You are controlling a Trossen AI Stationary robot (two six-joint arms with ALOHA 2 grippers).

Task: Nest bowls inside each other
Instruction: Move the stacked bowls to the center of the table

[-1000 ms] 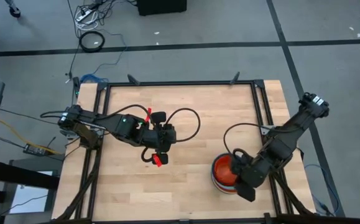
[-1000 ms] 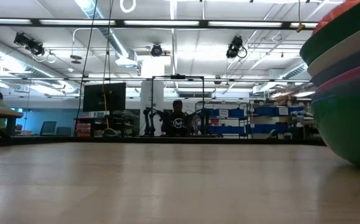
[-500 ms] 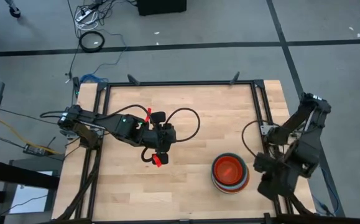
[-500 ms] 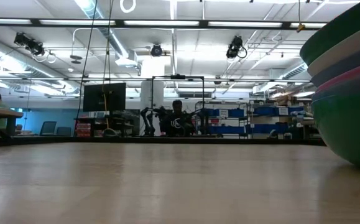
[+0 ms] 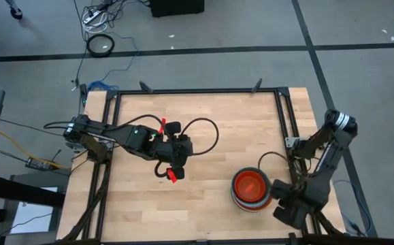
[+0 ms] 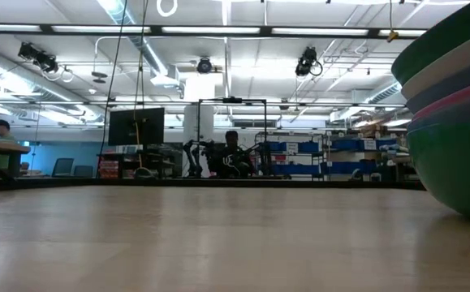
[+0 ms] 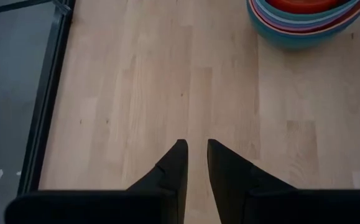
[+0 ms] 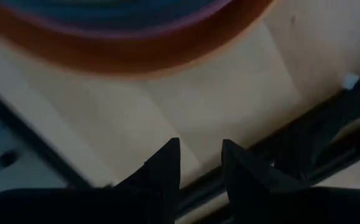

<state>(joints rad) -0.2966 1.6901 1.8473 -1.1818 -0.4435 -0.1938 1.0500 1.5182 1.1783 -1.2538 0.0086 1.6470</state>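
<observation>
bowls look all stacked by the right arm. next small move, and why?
Probably just move the right gripper in against the stack and nudge it toward the table's middle. The nested bowls sit in one stack with no loose bowl visible on the table, and both it and the left gripper, mid-table, have a small gap between their fingers and hold nothing.

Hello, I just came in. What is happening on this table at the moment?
The bowls sit nested in one stack near the table's right front corner, an orange-red one on top. No loose bowl is in view. Neither arm holds anything. The right hand is beside the stack at the table's edge, fingers slightly apart and empty. The left hand waits over bare wood near the middle of the table, also empty with a narrow gap. The nesting looks done.
</observation>
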